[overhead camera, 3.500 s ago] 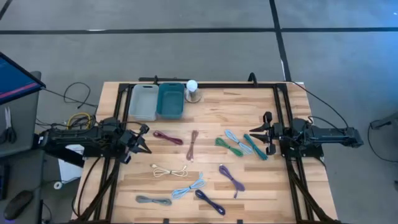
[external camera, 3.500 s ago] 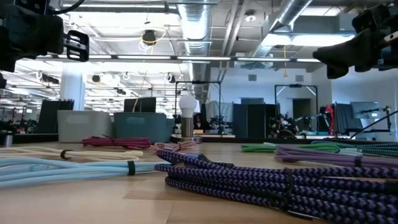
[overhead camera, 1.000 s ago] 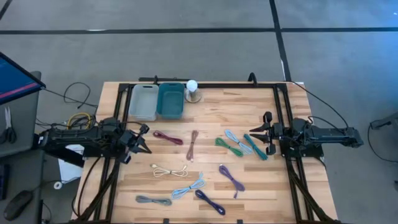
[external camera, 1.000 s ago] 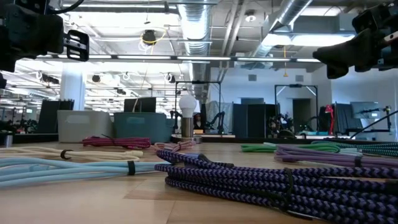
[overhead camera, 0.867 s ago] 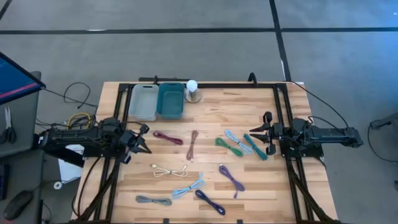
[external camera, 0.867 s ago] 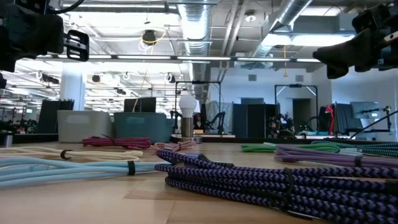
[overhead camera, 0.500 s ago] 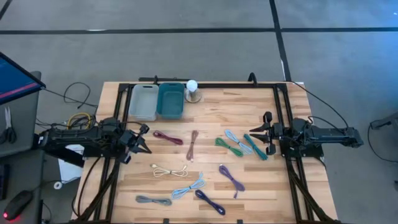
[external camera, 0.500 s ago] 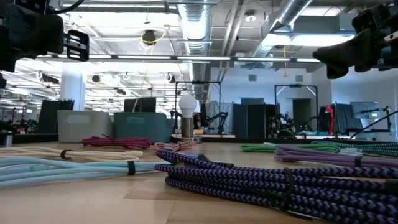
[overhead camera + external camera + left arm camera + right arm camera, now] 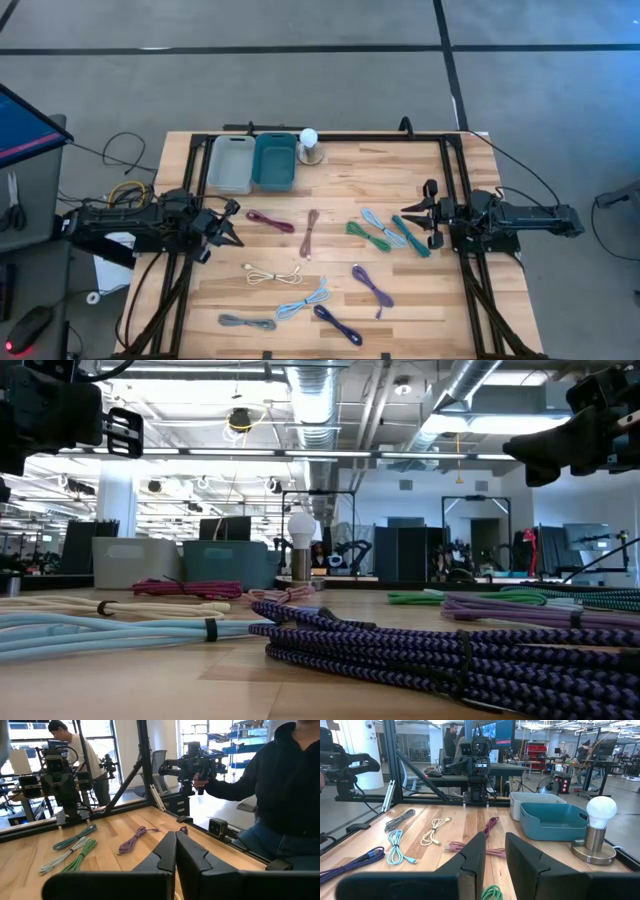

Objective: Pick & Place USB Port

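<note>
Several bundled USB cables lie flat on the wooden table: maroon (image 9: 270,220), pink (image 9: 311,232), green (image 9: 367,235), pale blue (image 9: 382,227), teal (image 9: 410,235), cream (image 9: 272,274), purple (image 9: 371,287), light blue (image 9: 302,300), grey (image 9: 246,322) and dark purple (image 9: 337,324). My left gripper (image 9: 232,222) (image 9: 175,845) hovers at the table's left edge, shut, left of the maroon cable. My right gripper (image 9: 412,214) (image 9: 495,845) hovers at the right edge beside the teal cable, its fingers a narrow gap apart. Neither touches anything.
A grey bin (image 9: 231,164) and a teal bin (image 9: 273,161) stand at the far edge, with a bulb lamp (image 9: 310,146) beside them. A black frame (image 9: 452,200) runs around the table. A person in dark clothes (image 9: 285,785) sits by the near side.
</note>
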`<move>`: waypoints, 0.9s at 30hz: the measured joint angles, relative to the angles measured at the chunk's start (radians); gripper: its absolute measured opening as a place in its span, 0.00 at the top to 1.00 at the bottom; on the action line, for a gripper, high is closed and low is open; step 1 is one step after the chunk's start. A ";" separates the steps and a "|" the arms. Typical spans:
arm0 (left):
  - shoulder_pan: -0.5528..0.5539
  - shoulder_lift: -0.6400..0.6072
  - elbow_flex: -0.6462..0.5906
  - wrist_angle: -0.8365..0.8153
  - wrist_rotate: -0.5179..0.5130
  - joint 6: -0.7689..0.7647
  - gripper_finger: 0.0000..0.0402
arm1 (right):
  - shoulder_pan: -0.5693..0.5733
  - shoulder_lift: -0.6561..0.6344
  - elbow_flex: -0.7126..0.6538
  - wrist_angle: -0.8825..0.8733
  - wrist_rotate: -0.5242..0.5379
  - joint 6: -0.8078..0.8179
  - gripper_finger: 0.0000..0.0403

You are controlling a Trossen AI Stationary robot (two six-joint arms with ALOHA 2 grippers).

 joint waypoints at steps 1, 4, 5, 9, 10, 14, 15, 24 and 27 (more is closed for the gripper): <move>0.000 0.000 0.000 0.000 0.000 0.000 0.98 | 0.000 0.000 0.000 0.000 0.000 0.000 0.83; 0.000 0.000 0.000 0.000 0.000 0.000 0.98 | 0.000 0.000 0.000 0.008 0.000 0.000 0.83; 0.000 0.000 0.000 0.000 0.000 0.000 0.98 | 0.000 0.000 0.000 0.013 0.000 0.000 0.83; 0.000 0.000 0.000 0.000 0.000 0.000 0.98 | 0.000 0.000 0.000 0.019 0.000 0.000 0.83; 0.000 0.000 0.000 0.000 0.000 0.000 0.98 | 0.000 0.000 0.000 0.020 0.000 0.000 0.83; 0.000 0.000 0.000 0.000 0.000 0.000 0.98 | 0.000 0.000 0.000 0.020 0.000 0.000 0.83; 0.000 0.000 0.000 0.000 0.000 0.000 0.98 | 0.000 0.000 0.000 0.020 0.000 0.000 0.83; 0.000 0.000 0.000 0.000 0.000 0.000 0.98 | 0.000 0.000 0.000 0.022 0.000 0.000 0.83; 0.000 0.000 0.000 0.000 0.000 0.000 0.98 | 0.000 0.000 0.000 0.021 0.000 0.000 0.83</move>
